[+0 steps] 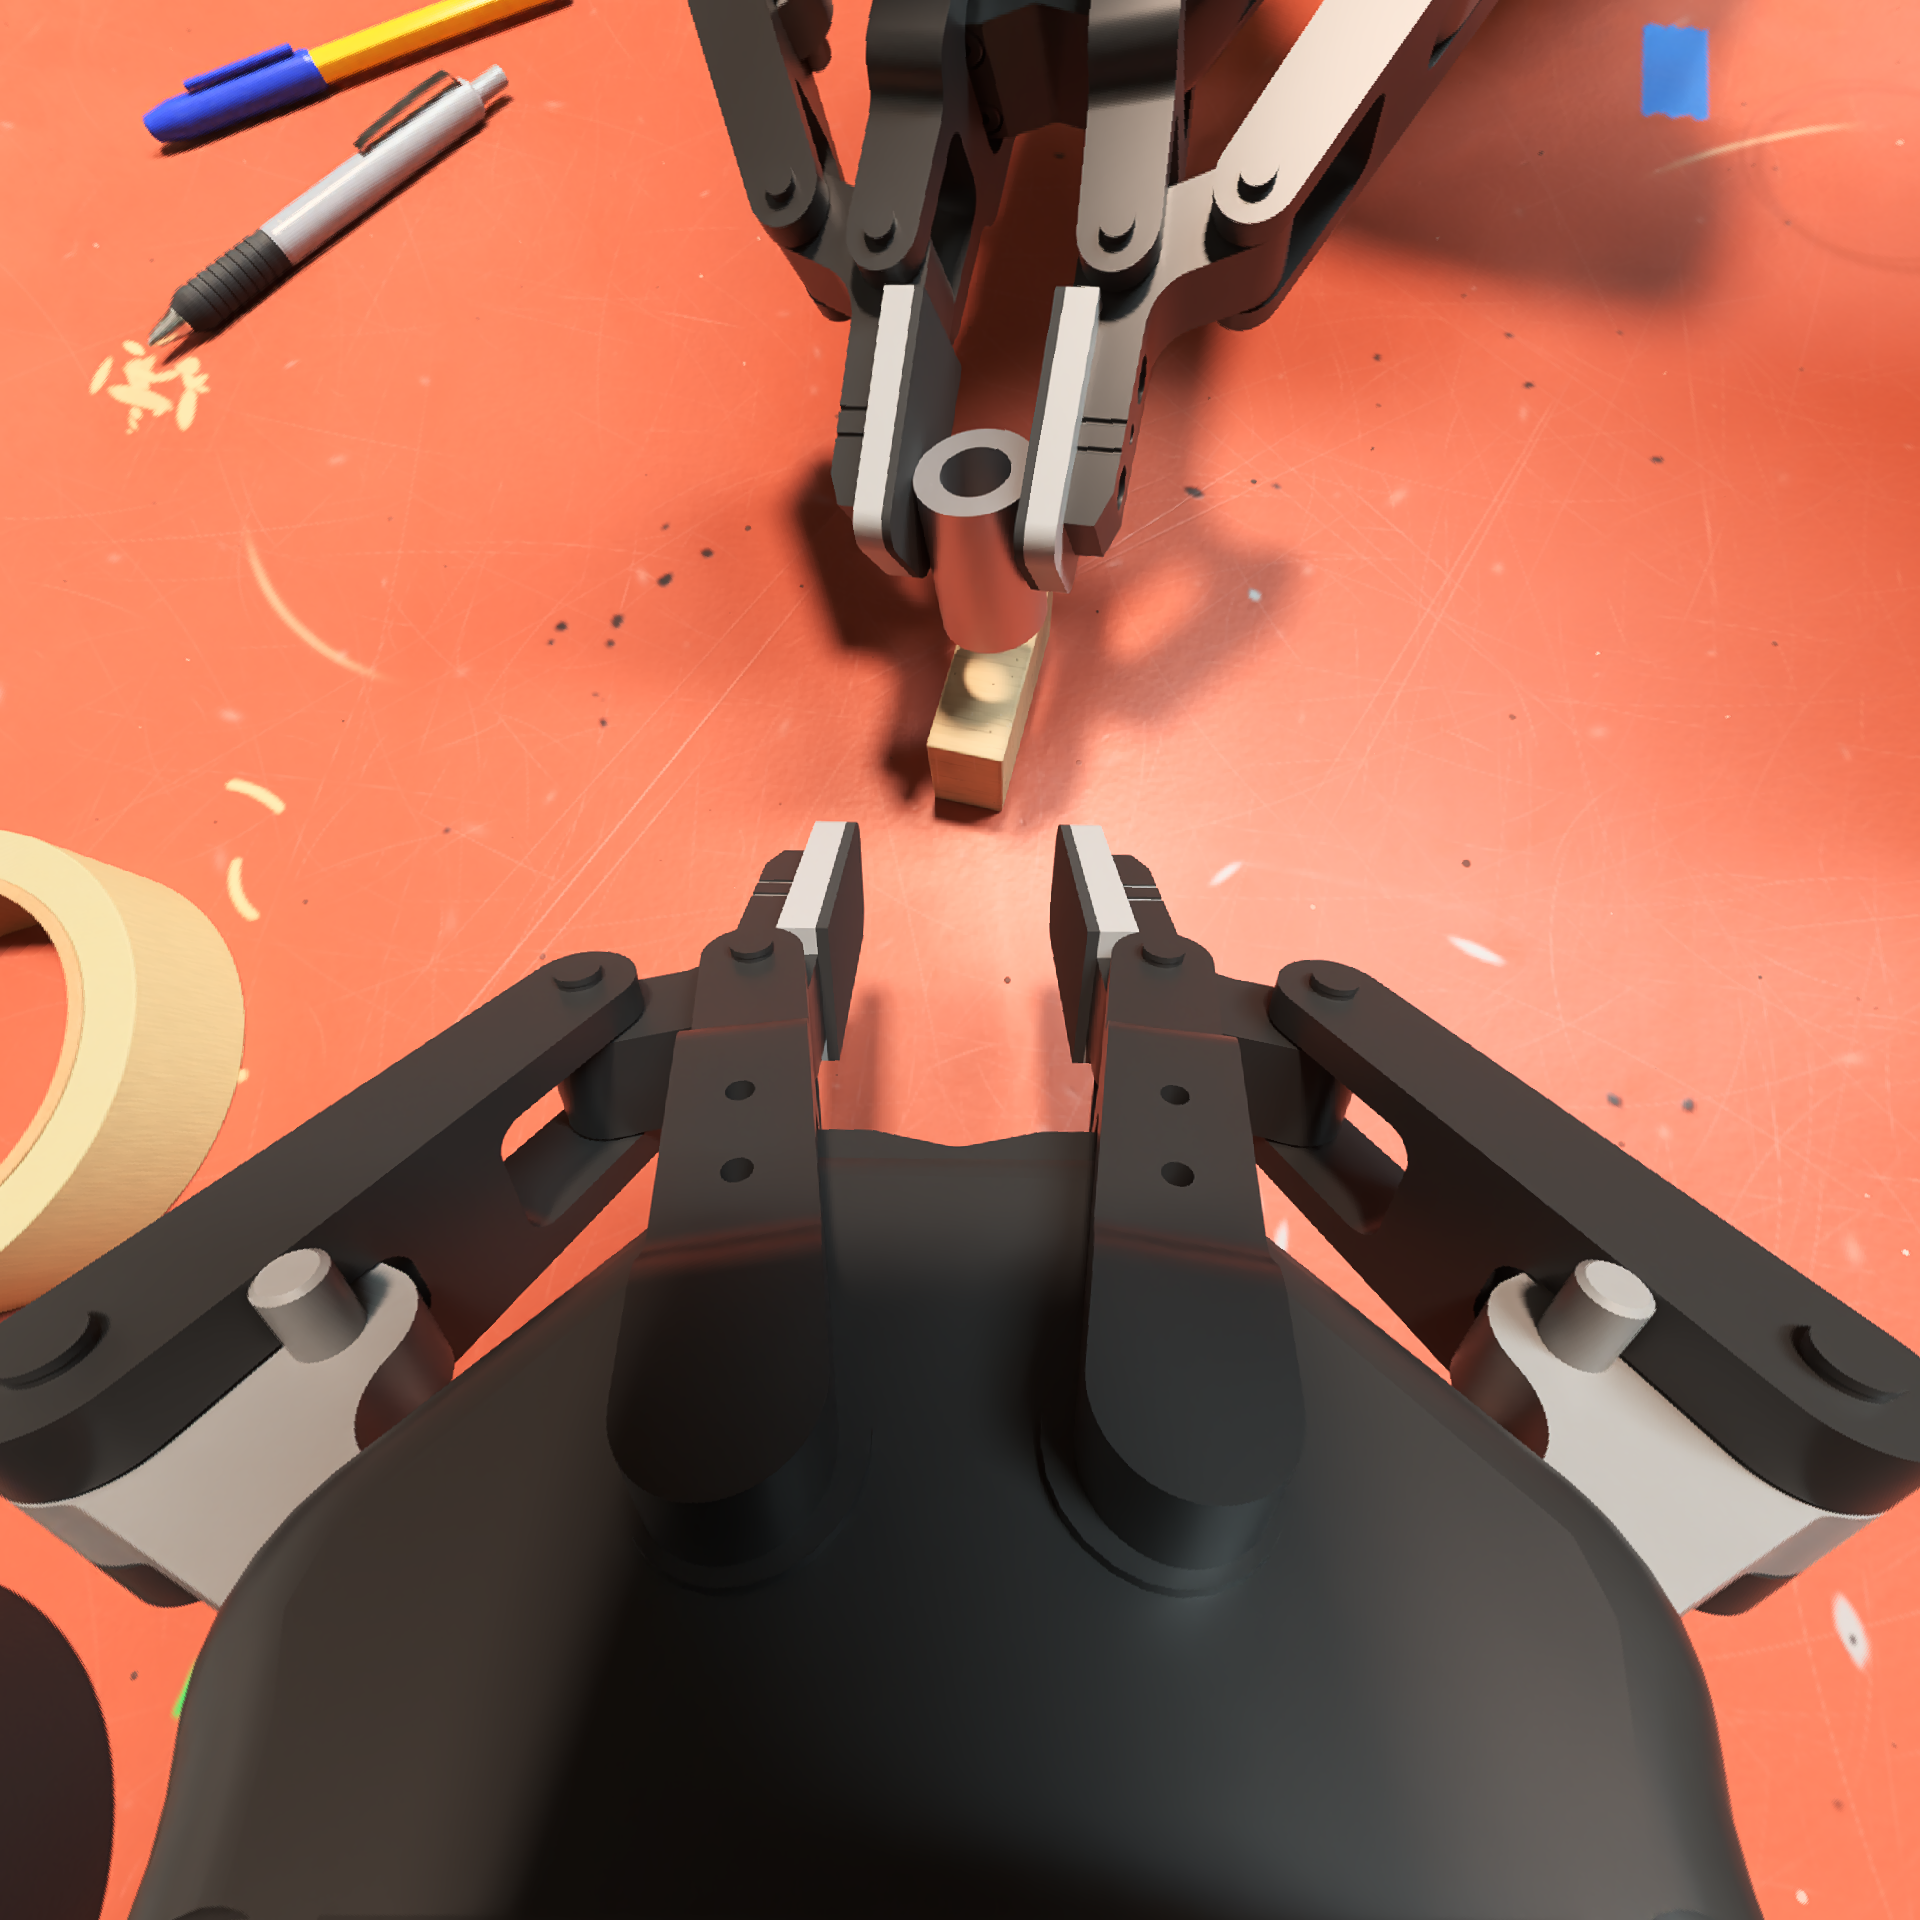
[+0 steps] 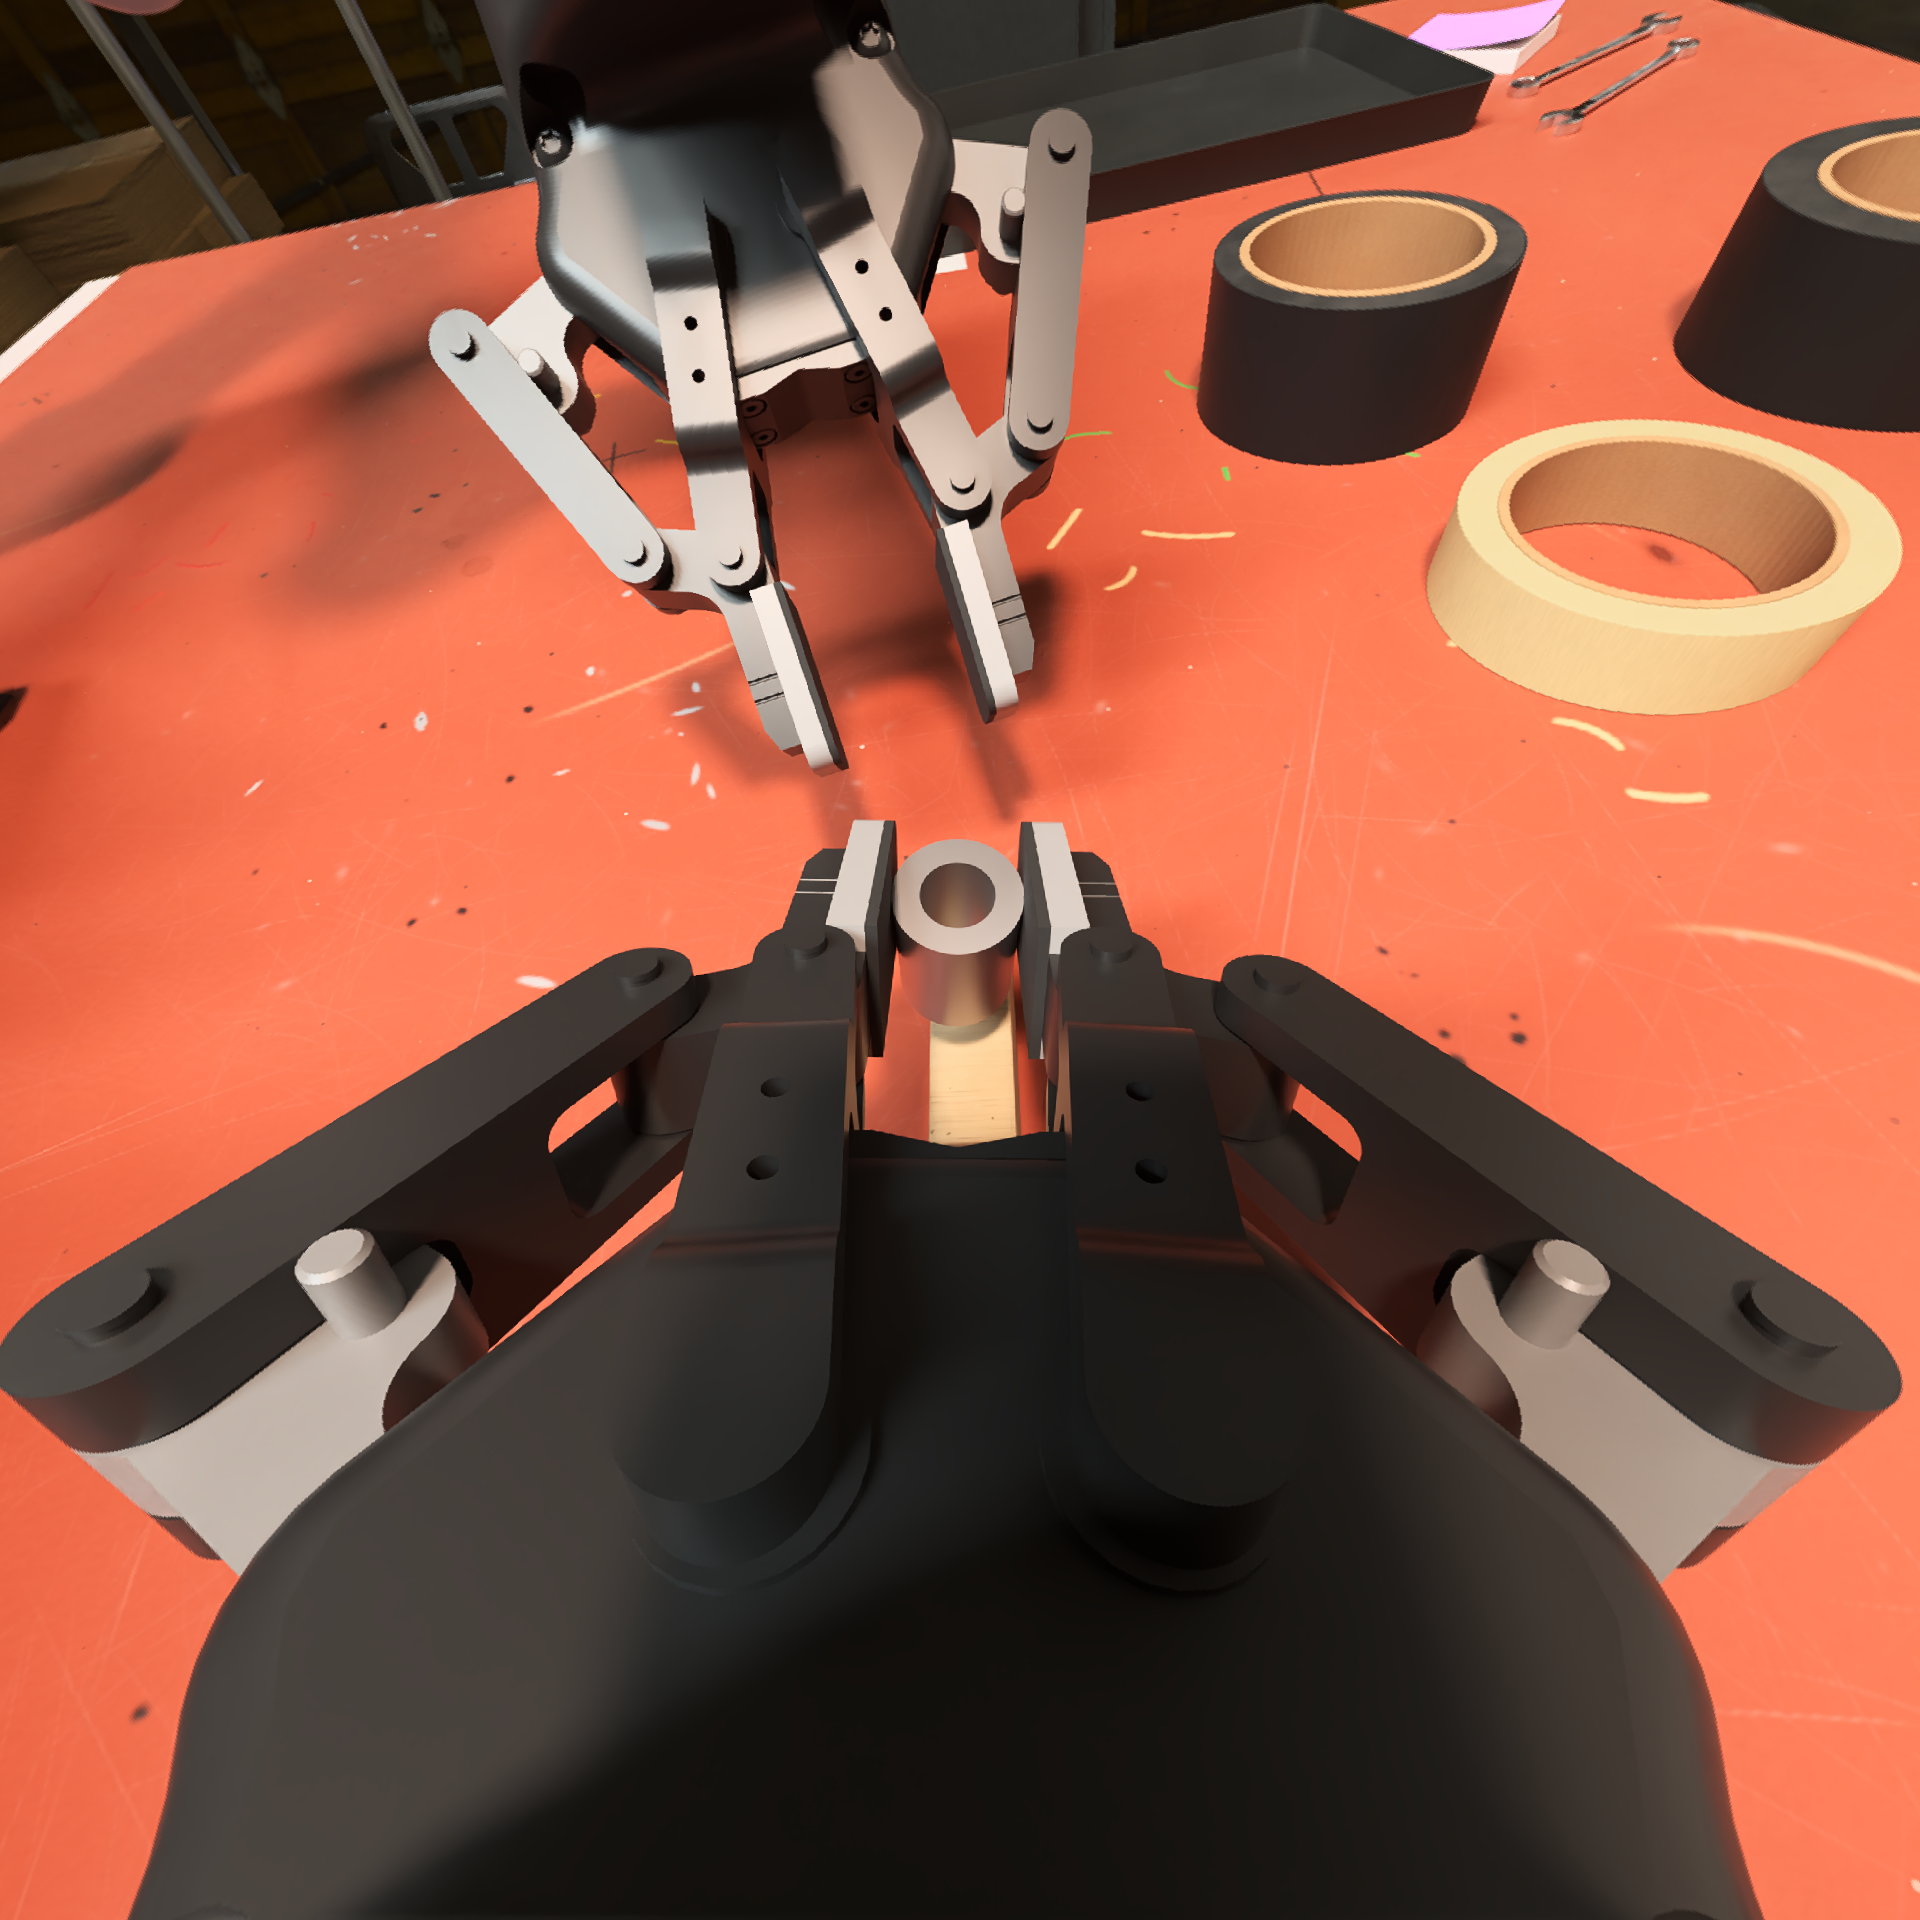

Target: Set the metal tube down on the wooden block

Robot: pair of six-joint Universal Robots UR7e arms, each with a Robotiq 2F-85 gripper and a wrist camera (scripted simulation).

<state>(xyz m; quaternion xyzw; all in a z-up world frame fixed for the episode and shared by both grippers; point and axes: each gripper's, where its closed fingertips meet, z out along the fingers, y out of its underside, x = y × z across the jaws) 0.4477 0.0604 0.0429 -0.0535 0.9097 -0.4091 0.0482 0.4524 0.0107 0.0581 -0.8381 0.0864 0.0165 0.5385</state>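
A short grey metal tube (image 2: 956, 925) stands upright between my right gripper's (image 2: 956, 883) pads, which are shut on it. In the left wrist view the tube (image 1: 982, 540) hangs just above a small wooden block (image 1: 982, 727) lying on the orange table; whether they touch is unclear. The block (image 2: 971, 1081) shows under the tube in the right wrist view. My left gripper (image 1: 956, 883) is open and empty, just in front of the block's near end. It also appears in the right wrist view (image 2: 899, 707), beyond the tube.
A beige tape roll (image 1: 114, 1049) lies at the left, and shows too in the right wrist view (image 2: 1662, 566). Two black rolls (image 2: 1361, 322) (image 2: 1829, 281), a dark tray (image 2: 1226, 94) and wrenches (image 2: 1605, 68) sit at the back. Two pens (image 1: 332, 197) (image 1: 332, 62) and blue tape (image 1: 1673, 71) lie beyond.
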